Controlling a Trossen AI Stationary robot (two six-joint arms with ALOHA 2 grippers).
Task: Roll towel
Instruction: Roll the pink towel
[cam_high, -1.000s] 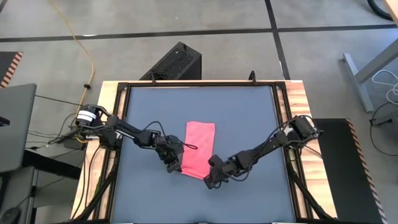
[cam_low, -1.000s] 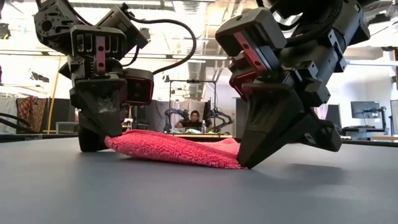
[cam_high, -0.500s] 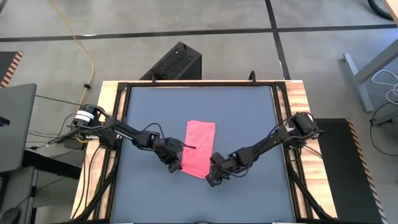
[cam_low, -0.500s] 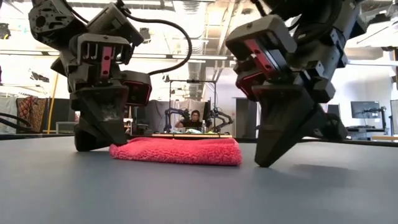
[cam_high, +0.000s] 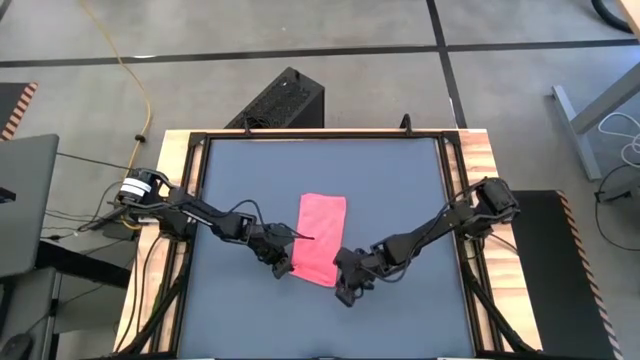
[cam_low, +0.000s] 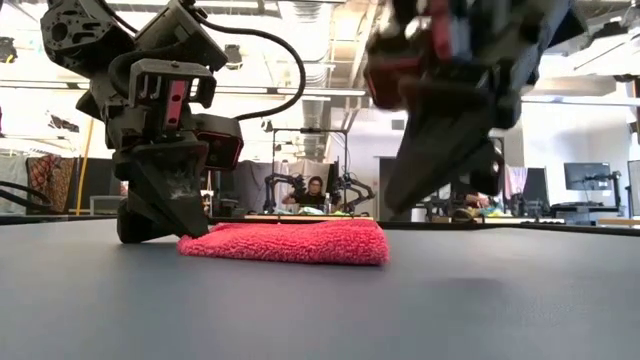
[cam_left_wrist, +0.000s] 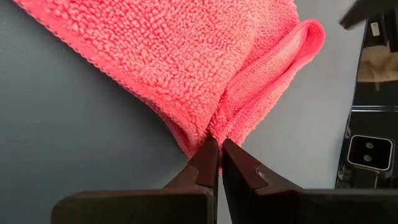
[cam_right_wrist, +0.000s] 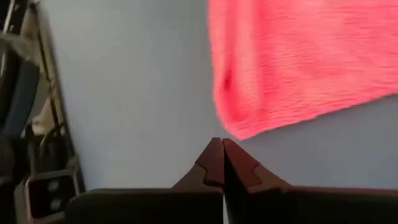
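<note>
The pink towel (cam_high: 322, 238) (cam_low: 285, 243) lies flat on the dark grey table (cam_high: 400, 180) as a narrow folded strip running from far to near. My left gripper (cam_high: 287, 268) (cam_low: 196, 228) (cam_left_wrist: 219, 147) is shut, its tips at the towel's near left corner. My right gripper (cam_high: 346, 294) (cam_low: 398, 200) (cam_right_wrist: 219, 144) is also shut. It hangs above the table just off the towel's near right corner (cam_right_wrist: 245, 130) and touches nothing. My left gripper meets the towel's near left corner (cam_left_wrist: 217, 124) with the tips of its shut fingers, slanting down from the table's left. The folded layers crease toward the tips. I cannot tell whether any cloth is caught between them. The towel rests flat on the table.
Wooden rails (cam_high: 480, 160) run along the table's left and right sides. A black box (cam_high: 285, 100) stands on the floor beyond the far edge. A person (cam_low: 315, 190) sits far back in the room. Bare tabletop lies around the towel.
My right gripper has risen off the table beside the towel's near right corner and rolled about its own axis, staying shut. My left gripper has turned in place. The towel's near end, which was humped and lifted toward the right gripper, now lies flat.
</note>
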